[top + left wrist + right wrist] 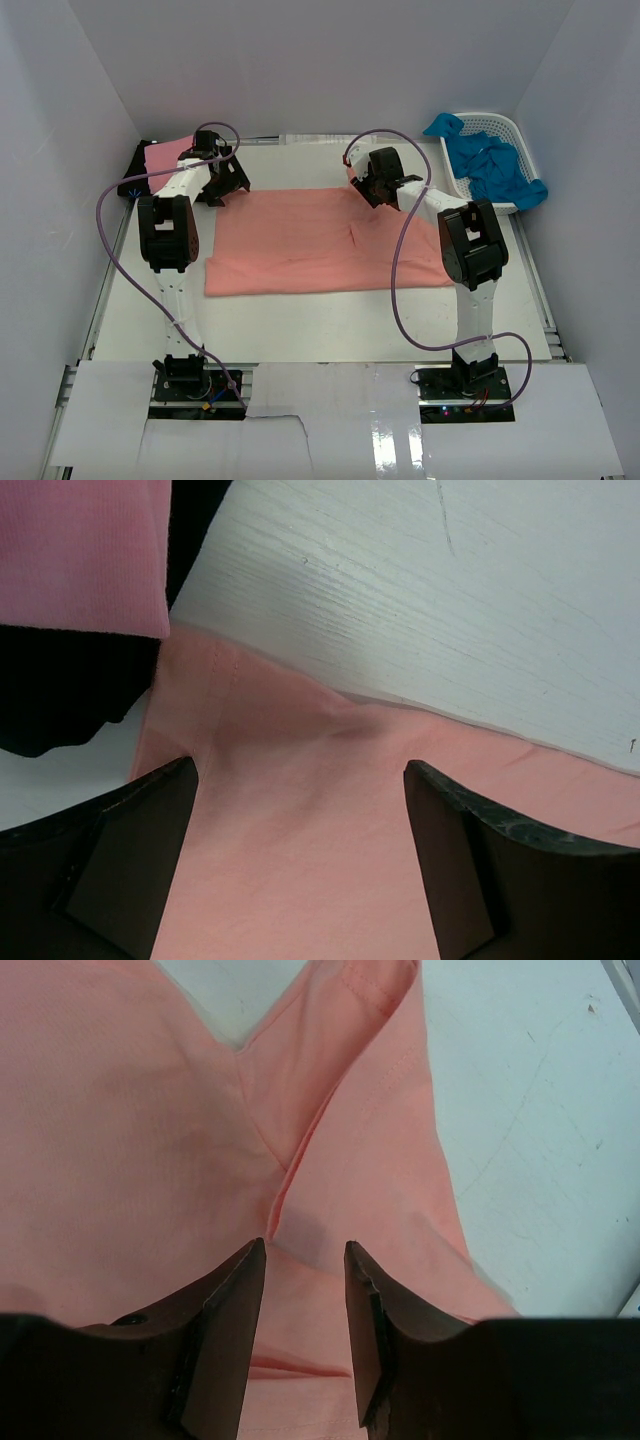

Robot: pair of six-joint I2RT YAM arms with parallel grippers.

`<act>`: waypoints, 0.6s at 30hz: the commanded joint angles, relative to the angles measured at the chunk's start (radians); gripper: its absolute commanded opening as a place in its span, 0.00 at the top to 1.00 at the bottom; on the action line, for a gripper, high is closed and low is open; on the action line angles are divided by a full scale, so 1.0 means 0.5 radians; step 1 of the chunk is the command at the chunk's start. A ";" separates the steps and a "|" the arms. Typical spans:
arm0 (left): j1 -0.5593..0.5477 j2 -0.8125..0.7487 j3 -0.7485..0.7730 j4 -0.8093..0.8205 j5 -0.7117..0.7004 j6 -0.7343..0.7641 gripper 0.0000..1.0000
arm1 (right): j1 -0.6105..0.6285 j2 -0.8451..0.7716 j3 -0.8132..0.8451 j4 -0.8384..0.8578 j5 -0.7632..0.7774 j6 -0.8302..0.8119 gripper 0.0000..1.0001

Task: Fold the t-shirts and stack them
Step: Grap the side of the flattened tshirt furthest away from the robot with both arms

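Observation:
A large salmon t-shirt (320, 245) lies spread flat across the middle of the table. My left gripper (228, 185) is over its back left corner. In the left wrist view that gripper (300, 780) stands wide open, with the salmon cloth (300, 860) lying loose under it. My right gripper (366, 188) is over the shirt's back right part, where a sleeve folds over. Seen from the right wrist, the right gripper (303, 1252) is open by a narrow gap above a crease in the salmon t-shirt (130, 1130), pinching nothing. A pink t-shirt (165, 155) rests on a black t-shirt (133, 183) at the back left.
A white lattice basket (500, 122) at the back right holds bright blue t-shirts (495, 165) that spill over its rim. Close to my left gripper are the pink shirt (80, 550) and the black shirt (60, 690). White walls enclose the table.

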 commanded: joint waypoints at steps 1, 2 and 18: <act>-0.010 -0.057 0.016 0.004 0.022 0.017 0.05 | 0.012 -0.041 0.043 0.024 -0.034 0.007 0.56; -0.010 -0.057 0.019 0.007 0.019 0.017 0.05 | 0.012 -0.023 0.058 0.012 -0.031 0.007 0.56; -0.007 -0.054 0.016 0.004 0.010 0.021 0.05 | 0.012 0.214 0.393 -0.127 -0.025 -0.036 0.57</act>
